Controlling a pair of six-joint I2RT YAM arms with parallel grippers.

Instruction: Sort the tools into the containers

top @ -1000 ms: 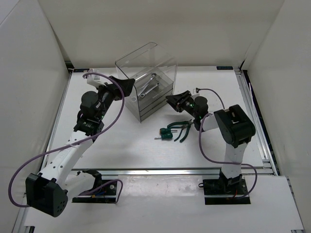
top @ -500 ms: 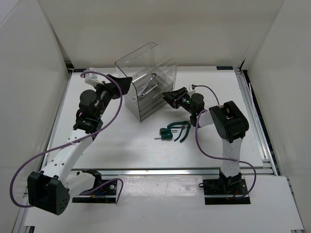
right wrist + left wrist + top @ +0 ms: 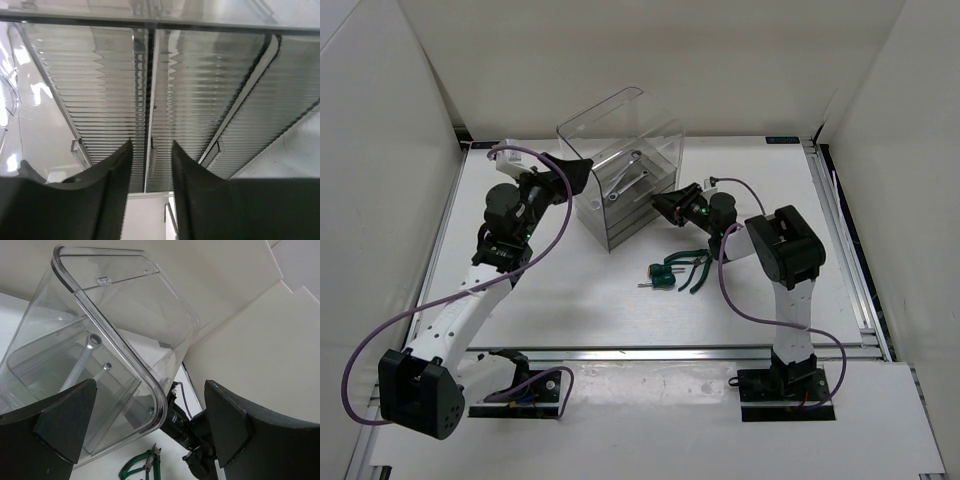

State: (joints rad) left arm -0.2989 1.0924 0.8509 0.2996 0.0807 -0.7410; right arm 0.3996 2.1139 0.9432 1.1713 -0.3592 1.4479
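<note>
- The left gripper point(image 3: 150, 387) stands with its jaws spread wide. Its fingers point(image 3: 67, 420) are matt dark wedges.
- Between those jaws sits a rounded corner of the organiser point(image 3: 620, 122), a tall box of smooth clear plastic with a thick curved rim. I cannot tell whether either finger touches it.
- Just beyond the left jaws, seen through the clear wall, two silver metal wrenches point(image 3: 626, 178) lie side by side on the organiser's uppermost level, slim bars with ring ends.
- The right gripper point(image 3: 151, 150) has its jaws partly apart and clamped on nothing.
- Straight ahead of them are the smoky ribbed faces of the drawers point(image 3: 95, 100). A thin upright edge runs between the two fingertips, with a gap on each side.
- Nearer to me than the right jaws, on the white table point(image 3: 570, 290) and apart from them, lie the dark-green-handled pliers point(image 3: 698, 268).
- Two stubby green-handled screwdrivers point(image 3: 662, 274) lie just beside the pliers.
</note>
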